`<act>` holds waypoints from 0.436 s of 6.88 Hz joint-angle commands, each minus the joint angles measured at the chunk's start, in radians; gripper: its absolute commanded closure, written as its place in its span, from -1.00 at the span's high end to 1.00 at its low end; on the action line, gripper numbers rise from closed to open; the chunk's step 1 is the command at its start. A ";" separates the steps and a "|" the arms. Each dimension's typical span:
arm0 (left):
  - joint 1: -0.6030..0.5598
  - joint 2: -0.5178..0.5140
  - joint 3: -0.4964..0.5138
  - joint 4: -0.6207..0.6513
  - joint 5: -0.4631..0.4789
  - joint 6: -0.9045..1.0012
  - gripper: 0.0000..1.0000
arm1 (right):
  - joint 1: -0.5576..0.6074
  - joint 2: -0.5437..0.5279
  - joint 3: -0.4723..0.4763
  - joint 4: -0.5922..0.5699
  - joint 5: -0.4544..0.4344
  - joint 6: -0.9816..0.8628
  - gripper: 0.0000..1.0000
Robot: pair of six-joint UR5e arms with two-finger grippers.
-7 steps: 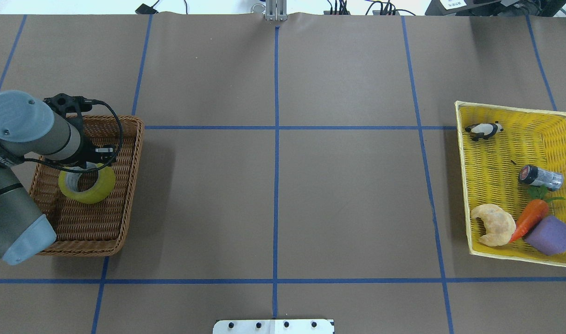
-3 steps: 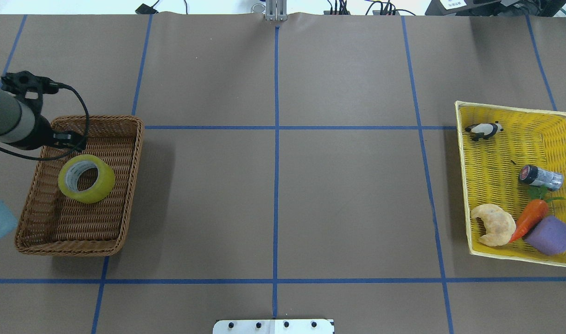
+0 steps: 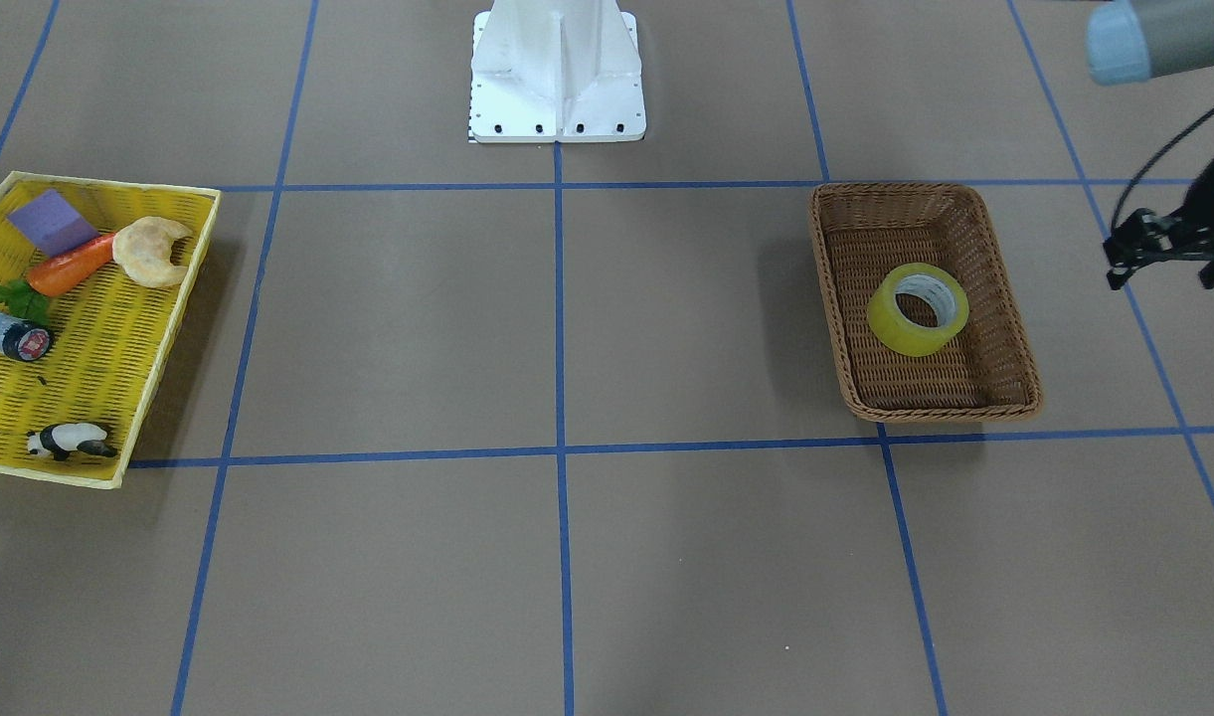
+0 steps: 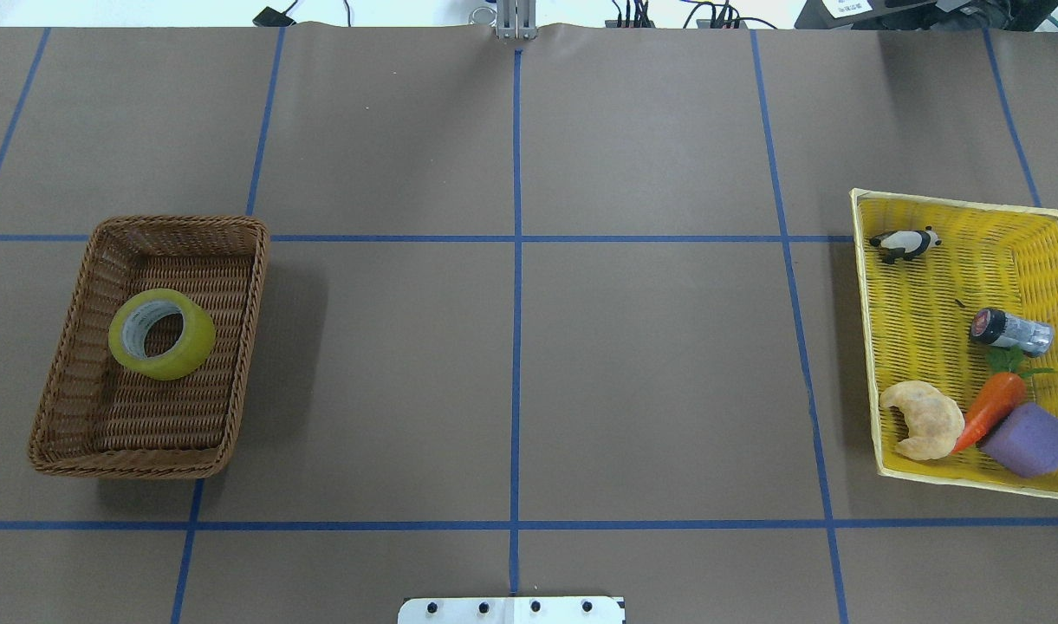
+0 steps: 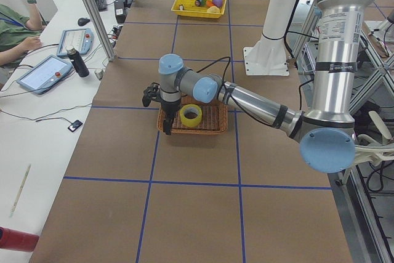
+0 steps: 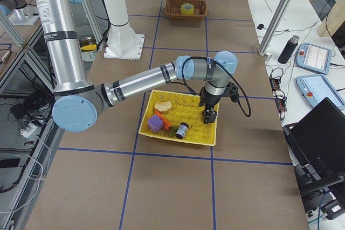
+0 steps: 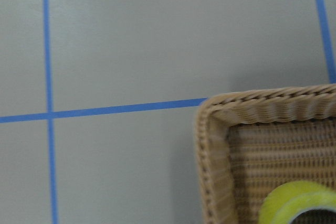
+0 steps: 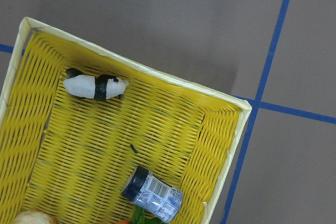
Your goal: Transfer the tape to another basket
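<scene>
One tape (image 4: 196, 343) lies inside the basket (image 4: 249, 347); the left gripper (image 5: 165, 115) and right gripper (image 6: 209, 116) both stand wide open.

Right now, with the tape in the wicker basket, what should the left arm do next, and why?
Probably retract the left gripper toward home: the tape lies flat in the basket, nothing touching it, and the gripper hangs clear beside the basket, so no regrasp seems needed.

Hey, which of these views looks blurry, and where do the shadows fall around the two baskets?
Left wrist view: soft and slightly blurred, the basket rim and tape lack crisp detail. Right wrist view: sharp, the panda figure and bottle label are clear. Overhead view: soft shadows fall toward the table's middle beside the basket and the yellow tray.
</scene>
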 commanded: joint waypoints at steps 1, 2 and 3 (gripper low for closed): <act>-0.222 -0.008 0.225 -0.010 -0.063 0.292 0.97 | 0.052 -0.030 -0.008 0.008 -0.003 -0.028 1.00; -0.262 -0.022 0.270 -0.004 -0.058 0.300 0.97 | 0.084 -0.062 -0.011 0.006 -0.005 -0.124 1.00; -0.298 -0.012 0.268 -0.006 -0.058 0.318 0.97 | 0.098 -0.073 -0.018 0.006 -0.014 -0.134 1.00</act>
